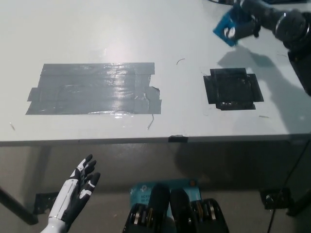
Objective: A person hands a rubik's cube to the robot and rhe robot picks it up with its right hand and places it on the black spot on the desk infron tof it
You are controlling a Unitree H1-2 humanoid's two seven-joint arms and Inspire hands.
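- Black right hand (248, 22) grips a blue rubik's cube (227, 29) above the desk (97, 29), beyond the black spot (232, 89).
- White left hand (75, 194) rests open, lower left.

cube (226, 27): blue, apparently | spot (232, 89): black | tape patch (95, 89): grey | desk (73, 34): white

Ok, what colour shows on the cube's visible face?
Blue, on the cube held in the right hand, head view.
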